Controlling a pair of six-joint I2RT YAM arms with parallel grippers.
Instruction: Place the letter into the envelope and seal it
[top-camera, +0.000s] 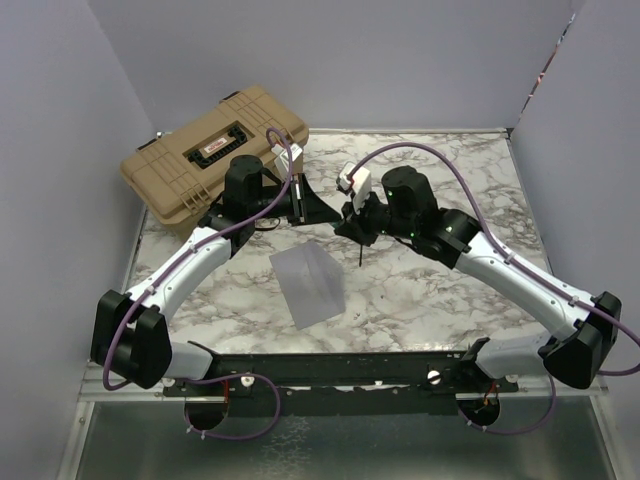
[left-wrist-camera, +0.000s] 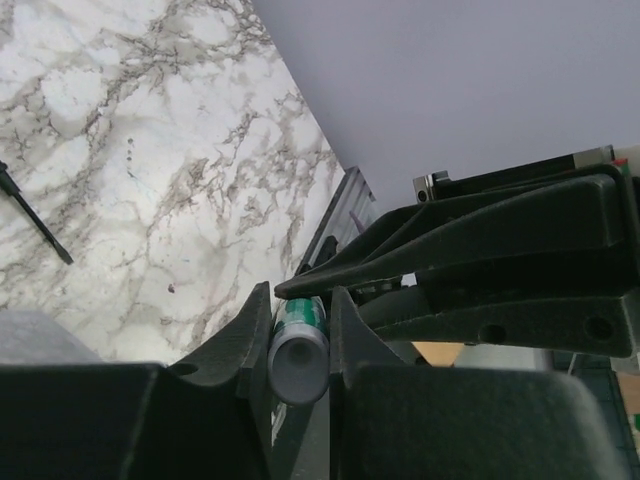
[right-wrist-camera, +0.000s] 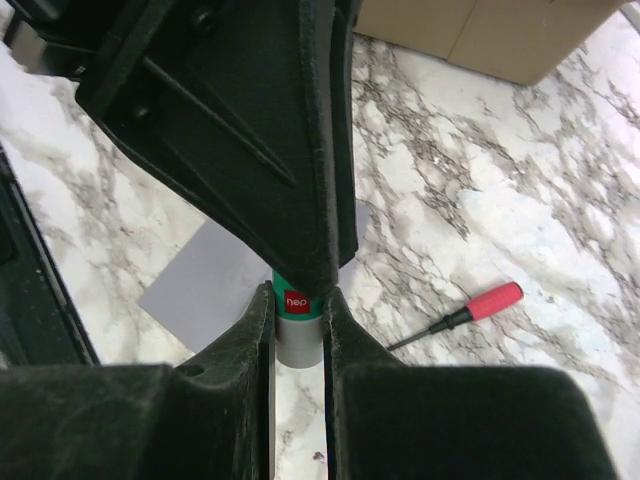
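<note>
My right gripper (right-wrist-camera: 298, 296) is clamping the glue stick (right-wrist-camera: 297, 340). My left gripper (left-wrist-camera: 298, 305) is pinching its other end. The envelope (top-camera: 308, 285) is lying flat on the marble table (top-camera: 440, 300), between both arms.

Robot lab test cell, marble-pattern tabletop (top-camera: 420, 290), plain grey enclosure walls (top-camera: 350, 60), tan hard case (top-camera: 215, 150)

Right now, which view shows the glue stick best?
Right wrist: the glue stick shows side-on, label facing the camera, clamped in the right gripper. Left wrist shows mostly its grey end in the left gripper. The top view hides it.
</note>
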